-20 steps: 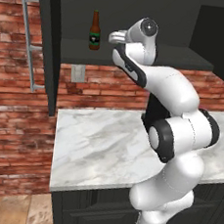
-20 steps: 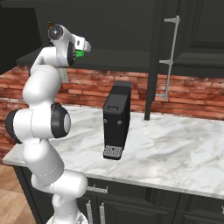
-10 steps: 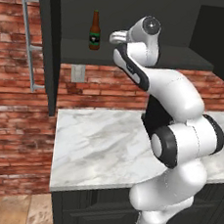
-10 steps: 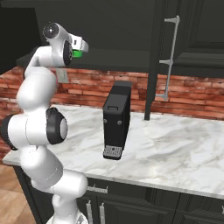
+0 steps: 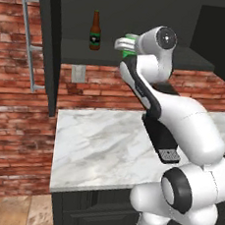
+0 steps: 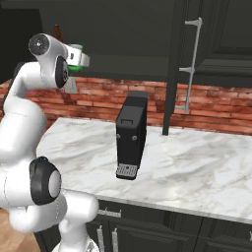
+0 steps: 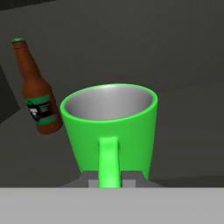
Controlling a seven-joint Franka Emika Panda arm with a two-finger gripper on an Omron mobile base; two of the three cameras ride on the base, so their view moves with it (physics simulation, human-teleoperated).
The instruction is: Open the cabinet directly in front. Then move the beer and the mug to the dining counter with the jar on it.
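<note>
The black cabinet [image 5: 47, 52] stands open, its doors swung out to both sides. On its dark shelf [image 5: 82, 51] the brown beer [image 5: 96, 31] stands upright at the left. The green mug [image 7: 109, 127] stands just right of the beer [image 7: 37, 92], with its handle facing my hand. My gripper [image 7: 109, 180] is shut on the mug's handle, and the fingertips [image 7: 89, 180] press it from both sides. From the base views, the gripper [image 5: 123, 42] reaches into the shelf at the mug [image 6: 74, 68]. The dining counter and the jar are out of view.
A black coffee machine [image 6: 132, 135] stands on the marble worktop [image 5: 95, 147] against the brick wall, below the shelf. The open doors carry silver bar handles [image 5: 29, 41] [image 6: 193, 69] at both sides. Black base cabinets [image 6: 162, 231] sit under the worktop.
The jaws have closed on the mug's handle. The arm's elbow has dropped and swung far outward; the mug has moved back with the gripper, and the beer stands where it was.
</note>
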